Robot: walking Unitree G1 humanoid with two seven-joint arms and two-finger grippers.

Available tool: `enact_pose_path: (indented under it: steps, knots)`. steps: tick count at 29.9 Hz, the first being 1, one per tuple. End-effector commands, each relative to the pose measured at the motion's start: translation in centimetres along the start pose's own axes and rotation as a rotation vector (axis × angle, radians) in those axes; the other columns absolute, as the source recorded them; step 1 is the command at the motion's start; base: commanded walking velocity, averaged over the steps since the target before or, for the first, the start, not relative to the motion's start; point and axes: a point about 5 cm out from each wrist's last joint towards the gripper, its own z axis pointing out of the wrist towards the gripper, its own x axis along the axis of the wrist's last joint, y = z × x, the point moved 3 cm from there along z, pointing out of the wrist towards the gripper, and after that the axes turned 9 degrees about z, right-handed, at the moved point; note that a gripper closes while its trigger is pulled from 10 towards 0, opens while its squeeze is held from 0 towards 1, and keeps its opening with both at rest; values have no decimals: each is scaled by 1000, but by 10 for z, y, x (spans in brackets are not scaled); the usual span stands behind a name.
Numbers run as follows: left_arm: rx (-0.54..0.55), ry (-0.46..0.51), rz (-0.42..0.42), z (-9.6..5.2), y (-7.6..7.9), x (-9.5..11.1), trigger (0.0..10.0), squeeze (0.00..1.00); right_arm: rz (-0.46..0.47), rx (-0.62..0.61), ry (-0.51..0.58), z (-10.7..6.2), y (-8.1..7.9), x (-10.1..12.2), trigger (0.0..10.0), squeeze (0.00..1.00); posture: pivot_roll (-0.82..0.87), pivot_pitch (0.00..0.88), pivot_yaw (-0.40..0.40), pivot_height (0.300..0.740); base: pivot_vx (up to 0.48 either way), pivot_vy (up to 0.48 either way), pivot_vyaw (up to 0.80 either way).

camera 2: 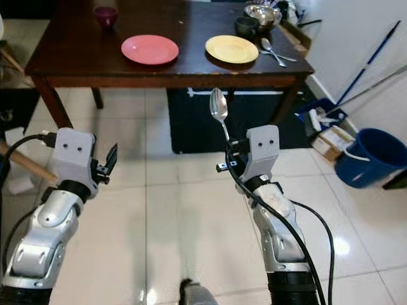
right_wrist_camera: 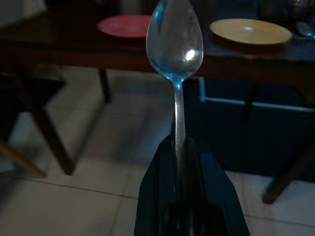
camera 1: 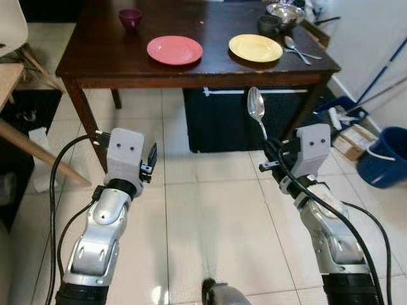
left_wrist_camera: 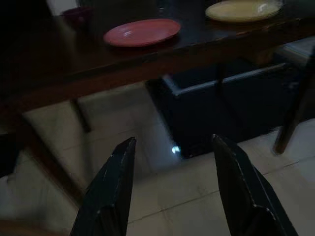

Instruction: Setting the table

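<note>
- The robot is standing on the tiled floor a little way back from the dark wooden table, with both arms raised in front of it.
- The right gripper is clamping the handle of a metal spoon between its two black fingers, and the bowl of the spoon is pointing up and toward the table.
- The left gripper is hanging empty over the floor, its fingers spread apart with nothing between them.
- On the table a pink plate and a yellow plate are lying side by side, apart from each other.
- Another spoon and a fork are resting just beside the yellow plate on its right, near a dark bowl and a steel bowl; a maroon cup is sitting at the far left.
- I'd judge the spoon is being carried to a place setting, and the pink plate looks the likelier one, since nothing is lying beside it.
- To do it well, the robot should be walking closer first, as the table edge looks beyond the arm's reach.
- The grip is low on the handle, so the spoon could be swinging; a slow, level approach would help.
- It should be laying the spoon flat beside the plate, not on it, before letting go.
</note>
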Motion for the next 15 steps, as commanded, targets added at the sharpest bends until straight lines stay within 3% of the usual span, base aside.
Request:
enact_pose_path:
  steps: [1,12,15]
  knots:
    - [6,-27,15,-4,-4,-8,10000,0,6,5,13,1,-3,3,10000,0,-126,54,13,740,454,0,0]
    - [-1,-24,13,-3,-2,-8,10000,0,17,-7,14,0,-1,3,10000,0,-129,53,18,740,450,0,0]
    - [-3,-23,14,-3,-2,-7,10000,0,21,-12,15,0,-1,3,10000,0,-129,53,20,740,445,0,-402]
